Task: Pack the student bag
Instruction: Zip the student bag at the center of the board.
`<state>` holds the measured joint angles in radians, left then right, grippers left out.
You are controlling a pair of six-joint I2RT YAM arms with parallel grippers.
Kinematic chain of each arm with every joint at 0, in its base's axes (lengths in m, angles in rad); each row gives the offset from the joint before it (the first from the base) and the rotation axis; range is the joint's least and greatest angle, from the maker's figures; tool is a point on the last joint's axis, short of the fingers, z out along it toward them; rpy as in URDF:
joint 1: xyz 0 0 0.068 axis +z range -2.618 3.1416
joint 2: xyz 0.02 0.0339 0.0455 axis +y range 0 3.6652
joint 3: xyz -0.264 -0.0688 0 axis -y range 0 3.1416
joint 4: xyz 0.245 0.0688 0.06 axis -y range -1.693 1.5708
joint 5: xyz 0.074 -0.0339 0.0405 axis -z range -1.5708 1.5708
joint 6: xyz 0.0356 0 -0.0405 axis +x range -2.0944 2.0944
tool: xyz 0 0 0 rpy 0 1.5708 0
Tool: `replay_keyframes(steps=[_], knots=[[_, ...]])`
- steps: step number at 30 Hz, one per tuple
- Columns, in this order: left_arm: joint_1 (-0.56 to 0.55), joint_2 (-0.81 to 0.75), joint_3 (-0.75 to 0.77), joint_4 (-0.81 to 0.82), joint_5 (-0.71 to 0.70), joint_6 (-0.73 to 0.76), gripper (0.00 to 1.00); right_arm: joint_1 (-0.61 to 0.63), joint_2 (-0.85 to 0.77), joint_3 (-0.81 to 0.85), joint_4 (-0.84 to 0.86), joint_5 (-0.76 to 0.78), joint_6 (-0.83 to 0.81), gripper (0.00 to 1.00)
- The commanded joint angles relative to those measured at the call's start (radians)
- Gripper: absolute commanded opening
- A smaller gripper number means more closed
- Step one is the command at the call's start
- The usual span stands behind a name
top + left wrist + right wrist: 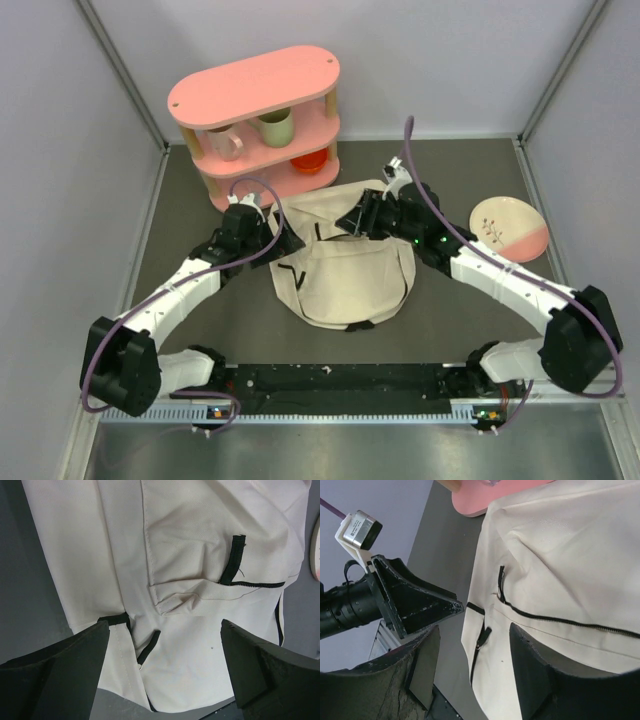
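Cream student bag (345, 275) lies beneath left claw (165, 630).

Seen from above, the left hand (281, 240) and the right hand (353, 222) cover the far corners of the student bag (345, 275), and how their jaws stand there is too small to tell. In the left wrist view the bag runs off the top edge, and a pale sliver (316, 545) to the bag's right is cut too short to name. In the right wrist view the bag runs off the top and right edges, and only the foot of the pink shelf (475, 502) beyond the bag shows. The reddish thing (311, 160) on that shelf's lower tier is a bowl.
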<state>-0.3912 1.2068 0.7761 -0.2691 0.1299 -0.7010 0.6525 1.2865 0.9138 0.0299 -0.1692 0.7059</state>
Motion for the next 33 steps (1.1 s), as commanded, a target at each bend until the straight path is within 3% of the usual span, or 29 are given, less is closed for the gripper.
replay_keyframes(steps=[1,15,33], knots=[[0.026,0.007,-0.041,0.158,0.085,-0.052,0.97,0.013,0.102,0.138,-0.107,-0.081,-0.080,0.56],[0.040,0.183,-0.063,0.337,0.165,-0.123,0.96,0.053,0.372,0.393,-0.197,-0.056,-0.154,0.43],[0.041,0.217,-0.155,0.499,0.240,-0.167,0.88,0.090,0.557,0.493,-0.275,-0.003,-0.197,0.41]])
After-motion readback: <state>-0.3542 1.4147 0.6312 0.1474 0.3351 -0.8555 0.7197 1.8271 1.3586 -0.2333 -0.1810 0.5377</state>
